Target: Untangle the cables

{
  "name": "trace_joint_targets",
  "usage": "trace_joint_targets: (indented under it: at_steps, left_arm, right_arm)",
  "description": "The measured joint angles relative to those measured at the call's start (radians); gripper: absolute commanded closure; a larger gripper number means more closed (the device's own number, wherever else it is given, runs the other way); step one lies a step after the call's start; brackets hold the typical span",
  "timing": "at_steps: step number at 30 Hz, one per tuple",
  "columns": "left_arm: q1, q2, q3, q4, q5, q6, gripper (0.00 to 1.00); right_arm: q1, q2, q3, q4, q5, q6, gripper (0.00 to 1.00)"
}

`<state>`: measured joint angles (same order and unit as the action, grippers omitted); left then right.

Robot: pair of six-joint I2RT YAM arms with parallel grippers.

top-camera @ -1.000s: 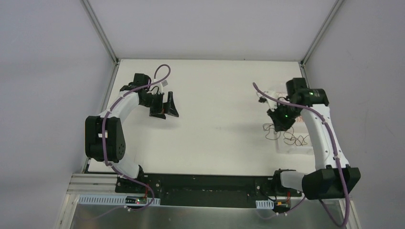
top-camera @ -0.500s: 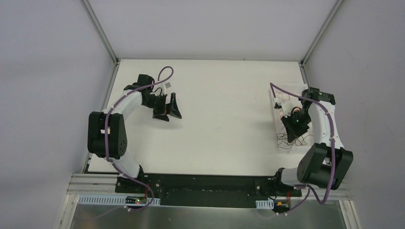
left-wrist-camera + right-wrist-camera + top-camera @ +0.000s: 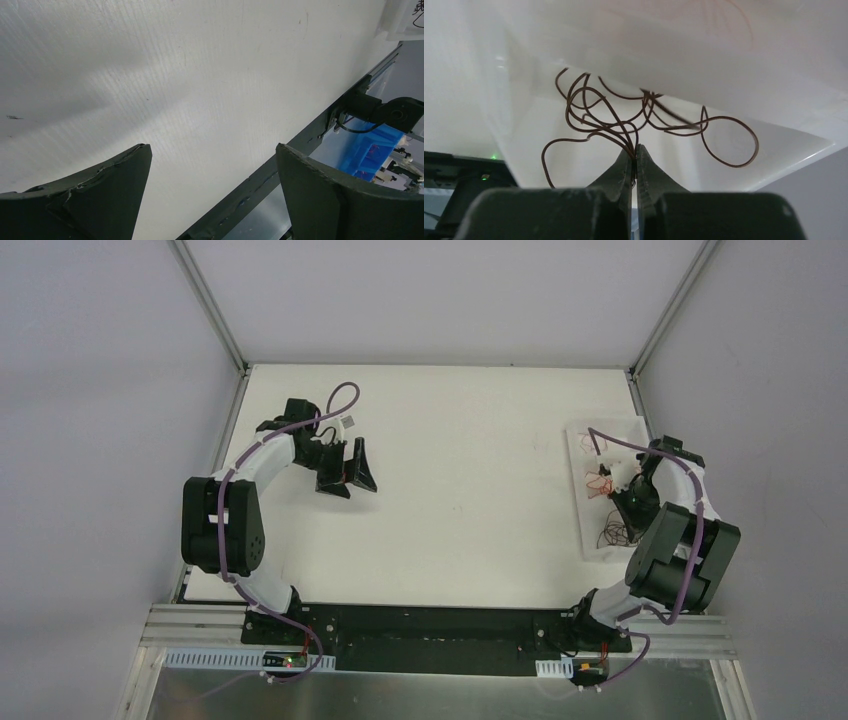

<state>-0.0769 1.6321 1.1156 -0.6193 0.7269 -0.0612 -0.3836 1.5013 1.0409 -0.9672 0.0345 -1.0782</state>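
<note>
A bundle of thin, dark brown curly cables (image 3: 596, 107) fans out from my right gripper (image 3: 635, 150), which is shut on several strands inside a white tray (image 3: 774, 60). In the top view the right gripper (image 3: 628, 508) is low over the tray (image 3: 600, 435) at the table's right edge. Dark cables (image 3: 612, 535) lie at the tray's near end and red ones (image 3: 598, 480) in its middle. My left gripper (image 3: 345, 470) is open and empty at the far left of the table. In the left wrist view it (image 3: 212, 150) shows bare table and part of the black rail between its fingers (image 3: 100, 190).
The white table (image 3: 460, 490) has metal frame posts at its back corners. A black rail runs along the near edge (image 3: 430, 625). The left wrist view shows the tray's corner (image 3: 400, 20) and a blue bin (image 3: 372, 150) beyond the table edge.
My right arm has folded back to the right, taking the gripper and the dark cables from the tray's left rim into the tray. The left arm has barely moved.
</note>
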Motion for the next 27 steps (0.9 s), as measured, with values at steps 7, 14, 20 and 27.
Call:
trace_joint_targets:
  at_steps: [7, 14, 20, 27]
  left_arm:
    - [0.000, 0.000, 0.000, 0.000, -0.005, 0.006, 0.01]
    - [0.000, -0.013, 0.000, -0.005, -0.020, 0.018, 0.01]
    - [0.000, -0.042, 0.000, -0.023, -0.047, 0.021, 0.01]
    - [0.034, -0.083, 0.024, -0.048, -0.060, 0.008, 0.01]
  right_arm:
    - [-0.017, 0.032, -0.013, 0.076, 0.058, 0.032, 0.47]
    - [-0.018, -0.038, 0.056, 0.005, 0.012, 0.046, 0.27]
    - [-0.017, -0.121, 0.199, -0.141, -0.097, 0.060, 0.01]
    - [0.089, -0.154, 0.388, -0.203, -0.244, 0.190, 0.01]
